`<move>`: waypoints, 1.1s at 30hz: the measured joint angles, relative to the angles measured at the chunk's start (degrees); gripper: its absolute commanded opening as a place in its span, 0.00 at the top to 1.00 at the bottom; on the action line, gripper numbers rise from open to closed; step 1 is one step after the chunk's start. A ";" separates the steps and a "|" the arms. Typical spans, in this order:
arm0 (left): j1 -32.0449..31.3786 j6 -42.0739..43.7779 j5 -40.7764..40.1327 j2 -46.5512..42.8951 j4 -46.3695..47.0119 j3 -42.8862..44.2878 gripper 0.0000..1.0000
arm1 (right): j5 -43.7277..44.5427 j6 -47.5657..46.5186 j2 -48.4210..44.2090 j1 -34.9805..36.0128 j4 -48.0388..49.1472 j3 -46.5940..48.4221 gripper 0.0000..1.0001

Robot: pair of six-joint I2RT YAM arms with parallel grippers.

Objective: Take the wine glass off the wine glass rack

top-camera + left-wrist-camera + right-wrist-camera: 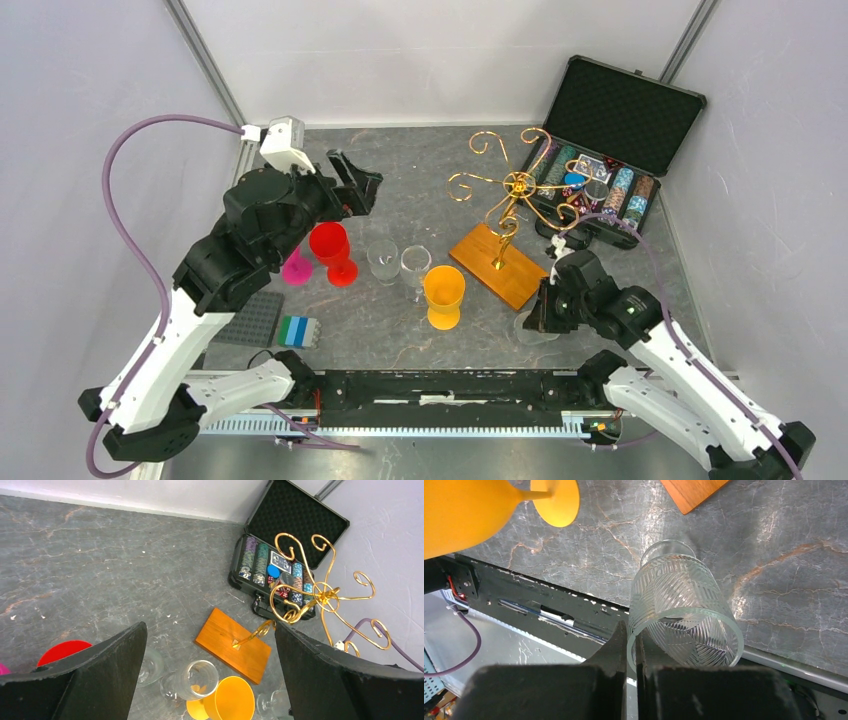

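The wine glass rack [518, 185] is gold wire with curled arms on an orange-brown wooden base [498, 265]; nothing hangs from the arms. The left wrist view also takes in the rack [325, 595]. My right gripper [630, 637] is shut on the rim of a clear cut-pattern wine glass [684, 605], one finger inside the bowl and one outside. From above, that glass [533, 330] is low near the table's front edge, right of the base. My left gripper [210, 625] is open and empty, raised at the back left [355, 185].
A red goblet [333, 250], a pink one [296, 268], two clear glasses [383, 262] and a yellow goblet [443, 295] stand mid-table. An open black case [605, 150] of chips sits back right. A grey studded plate [248, 320] and a blue-green block [297, 330] lie front left.
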 measured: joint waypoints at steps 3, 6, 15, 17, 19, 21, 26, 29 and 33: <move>0.02 0.39 -1.11 -0.61 0.20 -0.61 0.00 | 0.09 0.26 2.75 0.00 0.20 0.44 0.94; 0.02 0.48 -2.10 -1.55 0.31 -1.27 0.00 | 0.07 0.68 4.76 0.00 0.52 0.68 0.85; 0.02 1.11 -4.83 -3.37 0.61 -2.47 0.00 | -0.96 4.37 6.38 0.00 3.39 1.42 0.54; 0.02 1.29 -5.05 -3.37 0.79 -2.47 0.00 | -1.60 5.22 6.38 0.00 4.35 1.42 0.54; 0.02 1.36 -5.05 -3.37 0.85 -2.47 0.00 | -2.14 6.05 6.38 0.00 5.20 1.42 0.53; 0.02 1.38 -5.05 -3.37 0.85 -2.47 0.00 | -2.47 6.62 6.29 0.00 5.73 1.42 0.52; 0.02 1.46 -5.01 -3.52 0.35 -2.47 0.00 | -2.62 7.34 5.16 0.00 6.23 2.36 0.46; 0.02 1.68 -4.85 -4.39 -1.25 -2.47 0.00 | -1.49 7.61 2.56 0.00 6.27 4.24 0.37; 0.02 2.01 -4.44 -8.44 -4.35 -2.47 0.00 | 2.71 7.13 -2.86 0.00 6.01 6.97 0.28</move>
